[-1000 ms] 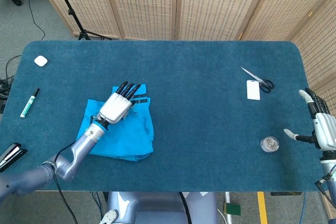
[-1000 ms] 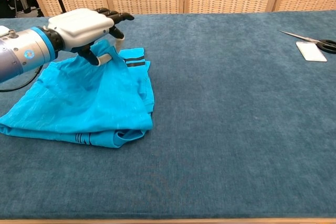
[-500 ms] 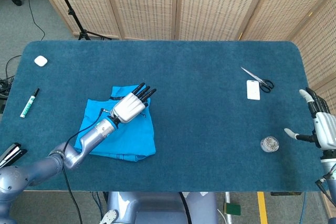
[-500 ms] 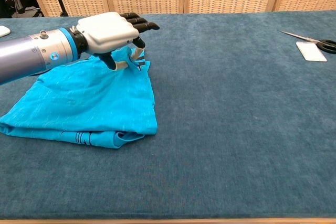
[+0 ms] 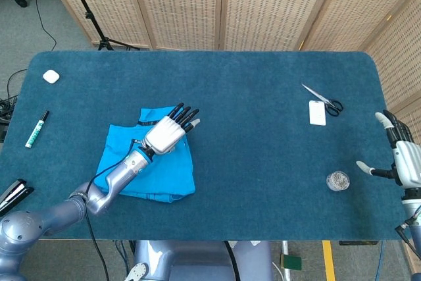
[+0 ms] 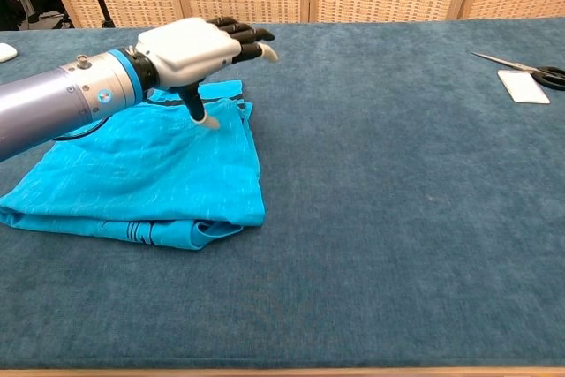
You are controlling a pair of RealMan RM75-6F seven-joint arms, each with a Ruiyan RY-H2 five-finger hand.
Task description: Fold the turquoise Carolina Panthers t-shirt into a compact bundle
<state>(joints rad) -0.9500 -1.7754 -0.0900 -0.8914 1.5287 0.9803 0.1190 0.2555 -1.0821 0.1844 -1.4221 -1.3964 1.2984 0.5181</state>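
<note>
Turquoise cotton t-shirt (image 6: 141, 178) lies folded into a flat rectangle of several layers on the dark blue felt table (image 6: 397, 218), left of the silver scissors (image 5: 322, 100). Left hand (image 6: 190, 46) hovers above its far edge, fingers extended, empty. Right hand (image 5: 401, 156), beyond the scissors, is spread, empty. Compacting appears incomplete.

The turquoise t-shirt (image 6: 150, 174) lies folded on the blue table (image 6: 397, 218). The left hand (image 6: 199, 46) hovers over the shirt's far right corner, fingers extended, thumb tip pointing down at the cloth, holding nothing. Scissors (image 6: 530, 68) and a white card (image 6: 523, 86) lie far right of the shirt.
</note>
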